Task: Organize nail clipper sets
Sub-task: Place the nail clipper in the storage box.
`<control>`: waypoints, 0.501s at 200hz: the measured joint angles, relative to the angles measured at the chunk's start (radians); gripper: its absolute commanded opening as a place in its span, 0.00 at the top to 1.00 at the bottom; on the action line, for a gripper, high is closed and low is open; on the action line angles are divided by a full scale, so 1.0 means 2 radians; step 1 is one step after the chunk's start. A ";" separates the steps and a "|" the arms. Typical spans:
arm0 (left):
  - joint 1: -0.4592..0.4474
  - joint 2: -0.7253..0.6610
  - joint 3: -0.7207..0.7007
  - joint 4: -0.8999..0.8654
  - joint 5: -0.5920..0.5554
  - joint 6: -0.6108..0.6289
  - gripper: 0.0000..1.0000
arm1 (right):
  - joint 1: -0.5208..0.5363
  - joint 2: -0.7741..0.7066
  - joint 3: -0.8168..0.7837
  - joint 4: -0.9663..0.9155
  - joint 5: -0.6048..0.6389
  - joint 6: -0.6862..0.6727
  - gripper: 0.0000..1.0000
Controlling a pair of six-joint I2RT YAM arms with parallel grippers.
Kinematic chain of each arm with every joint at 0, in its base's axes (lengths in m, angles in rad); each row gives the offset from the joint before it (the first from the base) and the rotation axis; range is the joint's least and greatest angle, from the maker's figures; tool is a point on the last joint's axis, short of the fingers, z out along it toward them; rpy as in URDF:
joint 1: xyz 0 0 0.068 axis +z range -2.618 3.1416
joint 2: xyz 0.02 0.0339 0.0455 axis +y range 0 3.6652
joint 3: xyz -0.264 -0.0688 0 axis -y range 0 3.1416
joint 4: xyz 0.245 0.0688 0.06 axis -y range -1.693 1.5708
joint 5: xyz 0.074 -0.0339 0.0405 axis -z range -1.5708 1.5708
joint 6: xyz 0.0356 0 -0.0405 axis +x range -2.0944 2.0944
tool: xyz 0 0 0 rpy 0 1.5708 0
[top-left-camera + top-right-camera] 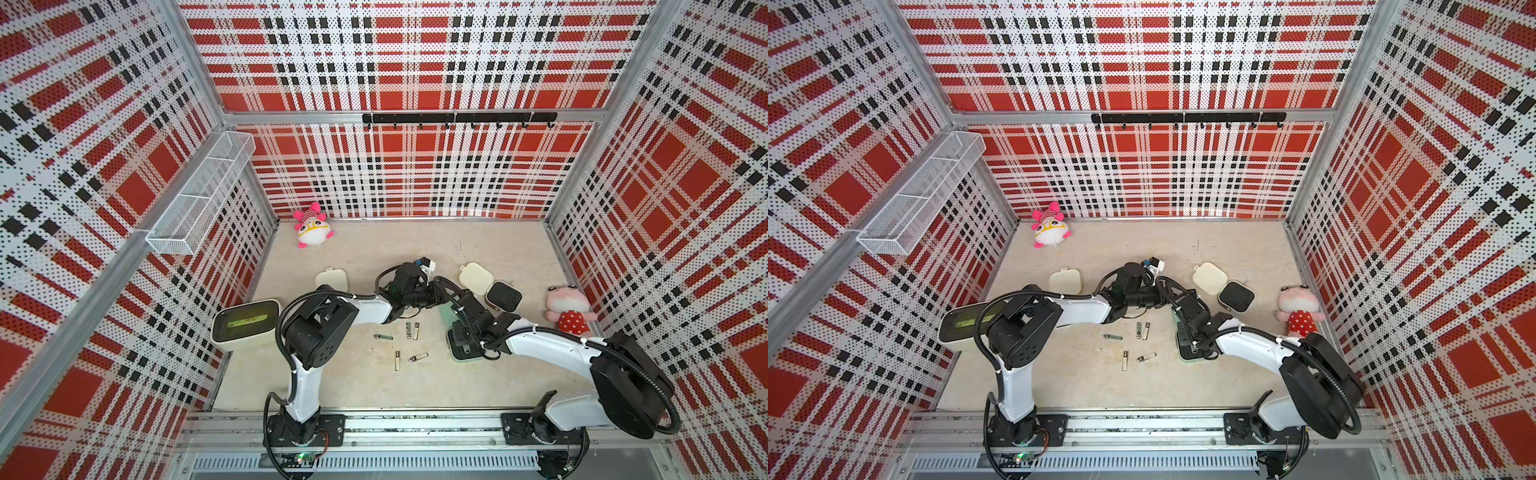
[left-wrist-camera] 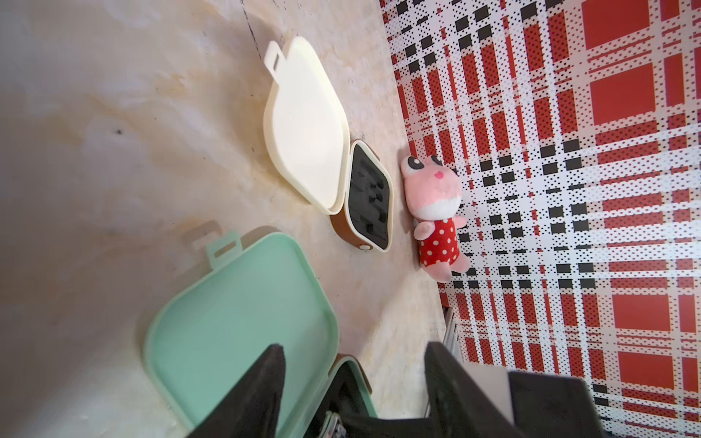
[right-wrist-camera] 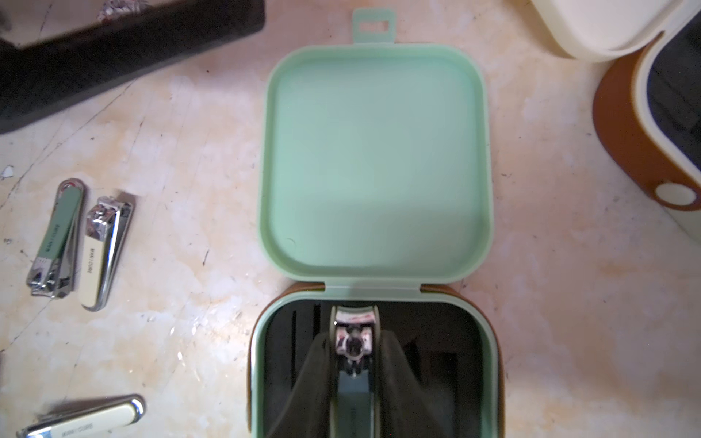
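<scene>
**Early stage: first clipper going into mint case**

Clamping green clipper (image 3: 356, 314) in right gripper (image 3: 354, 349), down in the black tray of the open mint case (image 3: 375, 151); not yet let go. Holding left gripper (image 2: 354, 347) over the mint lid, jaws apart, nothing between them.

Done, by the look of it: two cases opened, one piece nearly seated. No other piece visible in the mint tray.

Left, probably: seat and release this one, sort the loose pieces by set, open the third case, shut all lids.

Count:
- Cases, 3: mint case, open; open cream case (image 1: 476, 277), tray looking empty, near dotted plush (image 1: 567, 309); shut cream case (image 1: 331, 279), beside left arm.
- Silver pieces, 6: one gripped, five loose pieces (image 1: 408, 331) on surface (image 1: 353, 386) between the arms. At least three of the loose ones clippers; rest too small to tell.
- Extras: the dotted plush and a far plush (image 1: 311, 226), 2 in all; larger box (image 1: 245, 324), 1. Not part of the job.
</scene>
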 measured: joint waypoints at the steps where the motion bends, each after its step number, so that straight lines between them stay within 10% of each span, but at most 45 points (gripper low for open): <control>1: 0.000 0.001 0.001 0.000 0.000 0.000 0.37 | 0.000 0.000 0.000 0.000 0.000 0.000 0.83; 100: -0.013 0.028 0.004 0.000 0.004 -0.002 0.38 | 0.000 0.001 -0.030 0.030 -0.008 -0.007 0.84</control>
